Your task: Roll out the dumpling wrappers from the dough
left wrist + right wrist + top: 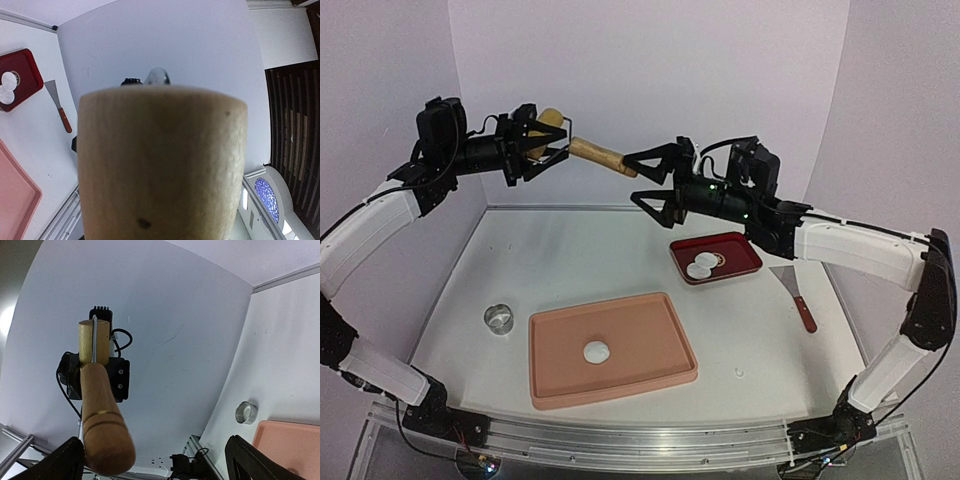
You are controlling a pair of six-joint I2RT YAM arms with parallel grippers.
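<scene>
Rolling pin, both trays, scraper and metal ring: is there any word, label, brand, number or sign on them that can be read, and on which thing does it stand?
No text can be read in any view.
Rolling pin: plain wood, no print or stamp visible.
Red tray and pink tray: no label visible.
Scraper and metal ring: too small to show any marking.

Rolling pin [595, 152] sits up high by the back wall, clamped in my left jaws, its free end poking between my wide-apart right jaws, so that gap's taken. Down on the worktop [770, 340], lanes run between ring cutter [500, 319], pink tray [640, 340], red tray [745, 256] and scraper [795, 296].
</scene>
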